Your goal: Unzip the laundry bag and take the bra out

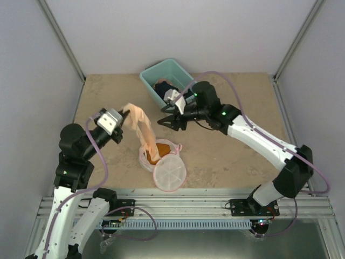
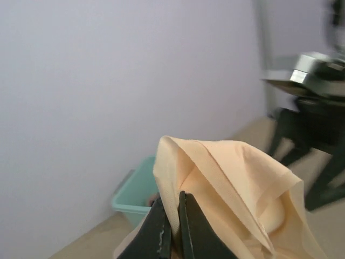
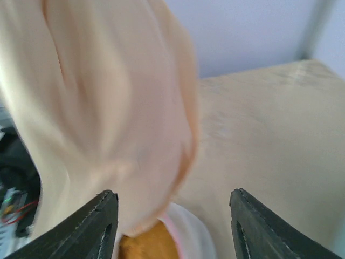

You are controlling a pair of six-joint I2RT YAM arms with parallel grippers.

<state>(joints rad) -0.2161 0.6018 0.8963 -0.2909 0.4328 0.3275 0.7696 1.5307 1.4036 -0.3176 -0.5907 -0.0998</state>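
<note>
The left arm (image 1: 73, 156) folds upward with the left gripper (image 1: 126, 112) raised, jaws clamped on the peach bra (image 1: 141, 128). The bra's lower end hangs into the unzipped laundry bag (image 1: 170, 174) on the surface (image 1: 226, 162). The right arm (image 1: 259, 139) stretches leftward, right gripper (image 1: 167, 124) beside the bra, jaws apart.

The scene holds two grippers, the left gripper (image 1: 126, 112) and the right gripper (image 1: 164, 123), one laundry bag (image 1: 170, 172), one bra (image 1: 141, 127), one teal bin (image 1: 149, 85), and one dark item (image 1: 161, 86).
</note>
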